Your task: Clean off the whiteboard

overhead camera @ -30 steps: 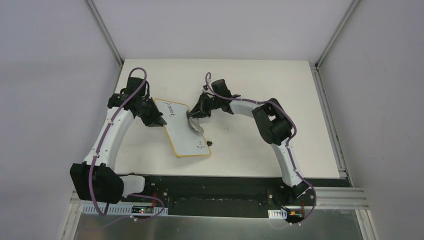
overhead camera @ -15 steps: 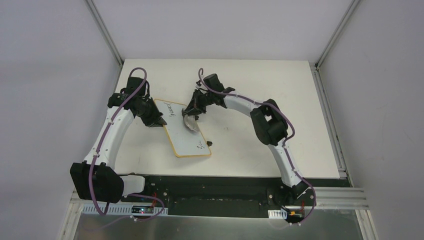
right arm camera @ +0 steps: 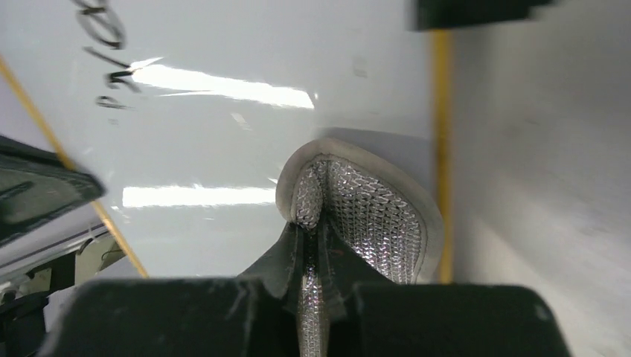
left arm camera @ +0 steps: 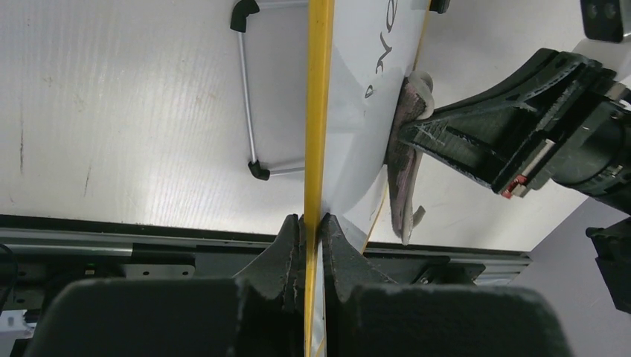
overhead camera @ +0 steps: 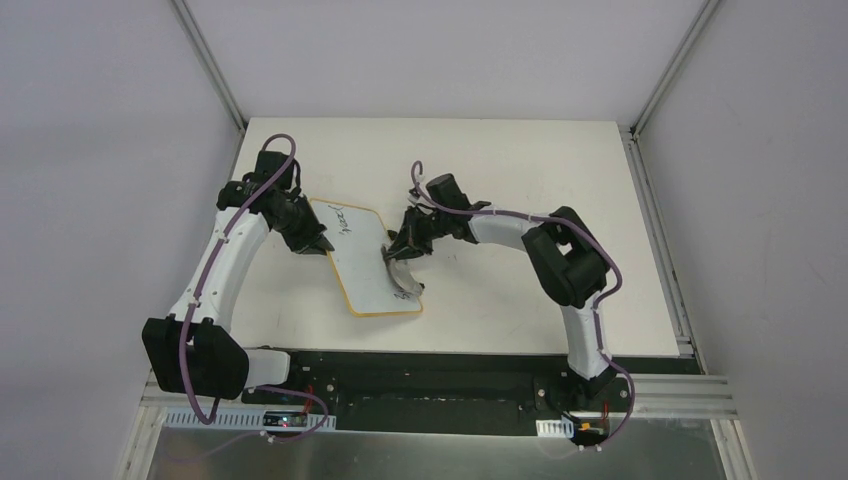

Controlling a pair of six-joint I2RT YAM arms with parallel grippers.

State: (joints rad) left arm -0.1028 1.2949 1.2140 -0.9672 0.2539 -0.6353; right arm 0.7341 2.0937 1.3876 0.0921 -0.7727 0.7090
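Observation:
The whiteboard point(overhead camera: 362, 268), white with a thin tan rim, lies tilted on the table. My left gripper point(overhead camera: 318, 243) is shut on its left rim, seen edge-on as a yellow strip point(left arm camera: 318, 111) between the jaws point(left arm camera: 312, 223). Black handwriting point(overhead camera: 345, 220) remains at the far end, also seen in the left wrist view point(left arm camera: 383, 44) and the right wrist view point(right arm camera: 108, 44). My right gripper point(overhead camera: 402, 250) is shut on a grey pad point(overhead camera: 404, 280) and presses it onto the board near the right rim. The pad's woven face point(right arm camera: 364, 208) fills the jaws point(right arm camera: 316, 230).
The board's wire stand with black feet point(left arm camera: 249, 104) shows under it. A black rail point(overhead camera: 420, 375) runs along the table's near edge. Grey enclosure walls stand left, right and behind. The left gripper's body point(right arm camera: 37, 193) sits at the board's left rim.
My right gripper has dragged the pad from the board's far right edge down to its near right corner, over the small marks there. The left gripper still holds the rim.

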